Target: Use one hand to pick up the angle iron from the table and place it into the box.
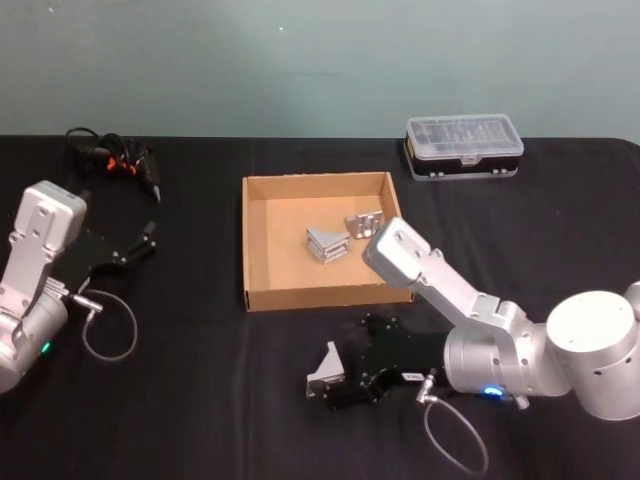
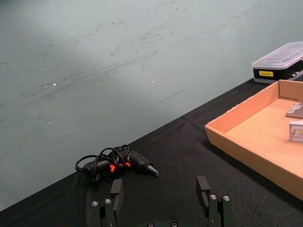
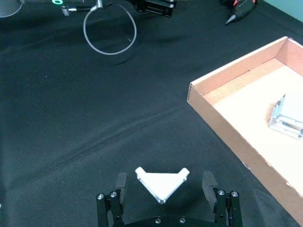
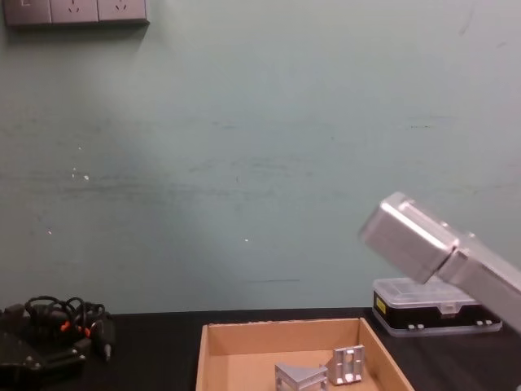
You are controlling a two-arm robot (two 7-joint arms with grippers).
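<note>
The angle iron (image 1: pixel 326 368) is lying on the black table (image 1: pixel 200 400), just near of the cardboard box (image 1: pixel 262 296). The right gripper (image 3: pixel 164 181) is straddling it with its jaws spread wide, a gap showing on each side. Two more angle brackets (image 1: pixel 327 243) are sitting inside the box. The left gripper (image 2: pixel 160 187) is resting at the far left, likewise spread wide and holding nothing. A clear-lidded plastic case (image 1: pixel 464 146) is sitting far right.
</note>
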